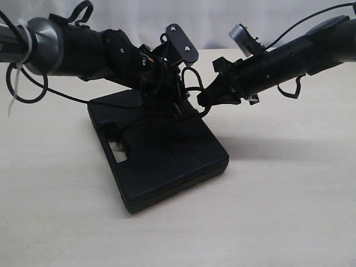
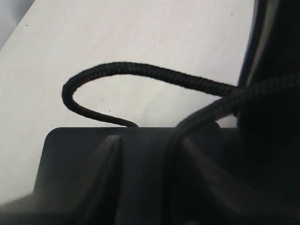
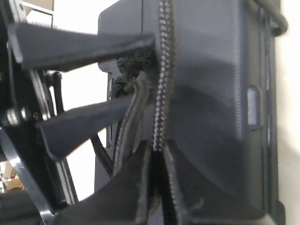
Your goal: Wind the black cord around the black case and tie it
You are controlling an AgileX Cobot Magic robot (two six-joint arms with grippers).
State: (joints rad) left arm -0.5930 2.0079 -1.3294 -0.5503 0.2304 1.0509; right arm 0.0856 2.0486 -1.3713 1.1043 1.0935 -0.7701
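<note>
Pale table (image 1: 289,211) under a white wall (image 1: 128,16); the black case (image 1: 167,161) lies flat in the middle. At its far edge the right gripper (image 3: 157,152) pinches the cord (image 3: 162,70) tight. The left gripper (image 3: 143,77) has jaws half apart around a knot (image 3: 129,70), it seems loosely.

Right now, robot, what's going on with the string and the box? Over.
Right end effector pinching black cord, stretched over black case. Left end effector open beside the cord. Both crowded close together above the case.
</note>
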